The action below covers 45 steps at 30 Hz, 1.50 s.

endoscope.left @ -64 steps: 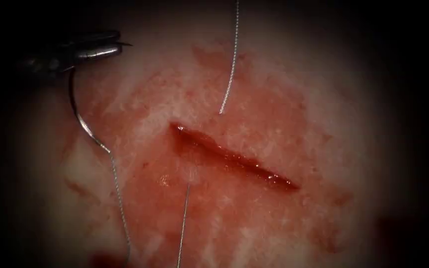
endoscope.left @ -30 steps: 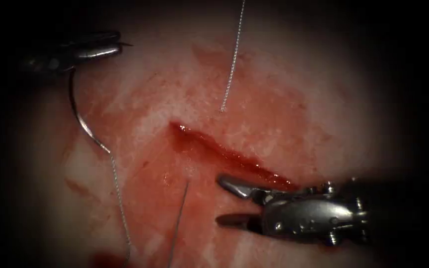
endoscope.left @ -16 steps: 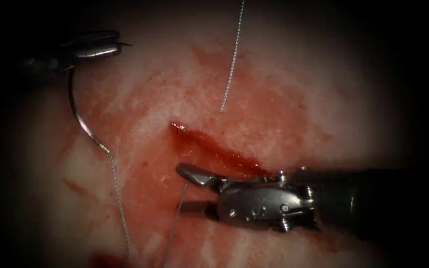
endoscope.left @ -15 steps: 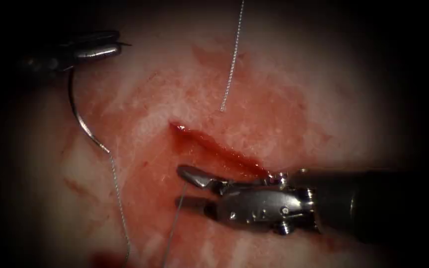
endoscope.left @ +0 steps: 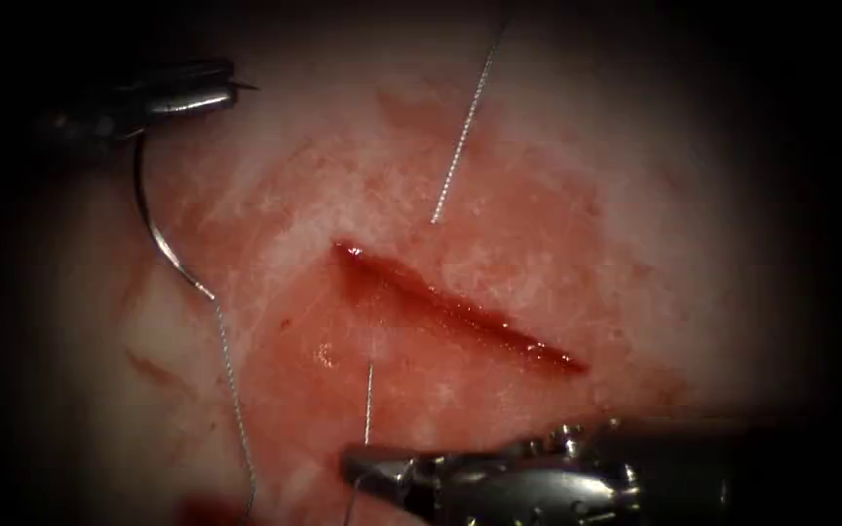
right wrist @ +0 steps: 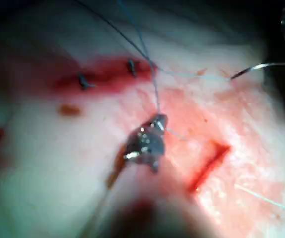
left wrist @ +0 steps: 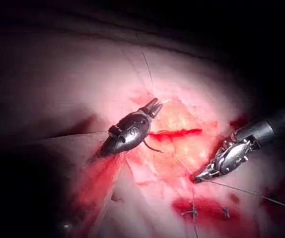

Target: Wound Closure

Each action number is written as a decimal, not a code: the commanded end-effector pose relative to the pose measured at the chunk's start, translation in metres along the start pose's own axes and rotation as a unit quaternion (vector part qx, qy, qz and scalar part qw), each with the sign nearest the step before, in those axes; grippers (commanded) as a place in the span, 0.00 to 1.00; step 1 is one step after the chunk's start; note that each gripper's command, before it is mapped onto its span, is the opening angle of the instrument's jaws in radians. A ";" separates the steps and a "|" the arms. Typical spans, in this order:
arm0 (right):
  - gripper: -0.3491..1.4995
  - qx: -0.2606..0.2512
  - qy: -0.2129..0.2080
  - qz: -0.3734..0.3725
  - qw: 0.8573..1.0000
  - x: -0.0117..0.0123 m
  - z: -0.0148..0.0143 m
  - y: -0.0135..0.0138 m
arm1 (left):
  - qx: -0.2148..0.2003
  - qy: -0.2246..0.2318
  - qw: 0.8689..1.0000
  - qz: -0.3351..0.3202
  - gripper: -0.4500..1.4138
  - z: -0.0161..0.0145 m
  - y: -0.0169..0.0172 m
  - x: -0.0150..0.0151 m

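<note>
I work at a surgical training bench. The evidence: tissue [endoscope.left: 635, 195] with a cut [endoscope.left: 450, 307], red fluid [endoscope.left: 499, 234], thread [endoscope.left: 460, 146], and my two wristed tools under endoscope light.

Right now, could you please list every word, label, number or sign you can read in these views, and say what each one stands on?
None: no readable text stands on the left end effector holding the needle, the right end effector on the thread, or the tissue.
</note>
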 end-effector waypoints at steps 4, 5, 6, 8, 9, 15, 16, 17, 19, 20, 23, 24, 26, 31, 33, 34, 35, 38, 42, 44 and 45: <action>0.00 0.030 0.018 -0.008 0.999 0.0060 0.0003 -0.0052 | -0.001 0.000 1.000 -0.001 0.05 0.0005 0.0005 -0.0006; 0.00 0.032 0.019 -0.008 0.999 0.0065 0.0003 -0.0054 | -0.001 0.000 1.000 -0.001 0.05 0.0005 0.0005 -0.0006; 0.00 0.032 0.019 -0.008 0.999 0.0065 0.0003 -0.0054 | -0.001 0.000 1.000 -0.001 0.05 0.0005 0.0005 -0.0006; 0.00 0.036 0.021 -0.006 0.999 0.0069 0.0003 -0.0057 | -0.001 0.000 1.000 -0.001 0.05 0.0005 0.0005 -0.0006; 0.00 0.037 0.020 -0.006 0.999 0.0069 0.0003 -0.0057 | -0.001 0.000 1.000 -0.001 0.05 0.0005 0.0005 -0.0006; 0.00 0.087 0.034 -0.012 0.996 0.0097 -0.0008 -0.0079 | -0.001 0.000 1.000 -0.001 0.05 0.0005 0.0005 -0.0006; 0.00 0.092 0.036 -0.013 0.995 0.0101 -0.0010 -0.0081 | -0.001 0.000 1.000 -0.001 0.05 0.0004 0.0005 -0.0006; 0.00 0.091 0.031 -0.013 0.995 0.0105 -0.0012 -0.0082 | -0.001 0.000 1.000 -0.001 0.05 0.0004 0.0005 -0.0006; 0.69 0.066 0.015 -0.009 0.998 0.0105 -0.0019 -0.0072 | -0.002 0.000 1.000 -0.001 0.05 0.0004 0.0005 -0.0006; 0.82 0.047 0.008 -0.005 0.999 0.0099 -0.0030 -0.0061 | -0.002 0.000 1.000 -0.001 0.05 0.0004 0.0005 -0.0006; 0.84 0.025 -0.007 0.004 1.000 0.0079 -0.0056 -0.0036 | -0.002 0.000 1.000 -0.001 0.05 0.0004 0.0005 -0.0006; 0.85 0.011 -0.016 0.008 1.000 0.0067 -0.0067 -0.0025 | -0.002 0.000 1.000 -0.001 0.05 0.0004 0.0005 -0.0006; 0.85 0.001 -0.021 0.011 1.000 0.0054 -0.0074 -0.0016 | -0.002 0.000 1.000 -0.001 0.05 0.0004 0.0005 -0.0006; 0.83 -0.032 -0.037 0.021 0.999 0.0014 -0.0076 0.0013 | -0.001 0.000 1.000 -0.001 0.05 0.0004 0.0005 -0.0006; 0.83 -0.045 -0.044 0.026 0.998 0.0000 -0.0075 0.0030 | -0.001 0.000 1.000 -0.001 0.05 0.0004 0.0005 -0.0006; 0.83 -0.049 -0.048 0.028 0.997 -0.0008 -0.0073 0.0039 | -0.001 0.000 1.000 -0.001 0.05 0.0004 0.0005 -0.0006; 0.83 -0.051 -0.050 0.029 0.997 -0.0011 -0.0072 0.0043 | -0.001 0.000 1.000 -0.001 0.05 0.0004 0.0005 -0.0006; 0.82 -0.056 -0.056 0.032 0.996 -0.0020 -0.0068 0.0054 | -0.001 0.000 1.000 -0.001 0.05 0.0004 0.0005 -0.0006; 0.78 -0.094 -0.060 0.205 0.972 -0.0039 -0.0057 0.0093 | -0.001 0.000 1.000 -0.001 0.05 0.0004 0.0005 -0.0006; 0.76 -0.112 -0.048 0.262 0.957 -0.0045 -0.0053 0.0106 | -0.001 0.000 1.000 -0.001 0.05 0.0004 0.0005 -0.0006; 0.74 -0.122 -0.039 0.331 0.935 -0.0053 -0.0047 0.0123 | -0.001 0.000 1.000 -0.001 0.05 0.0004 0.0005 -0.0006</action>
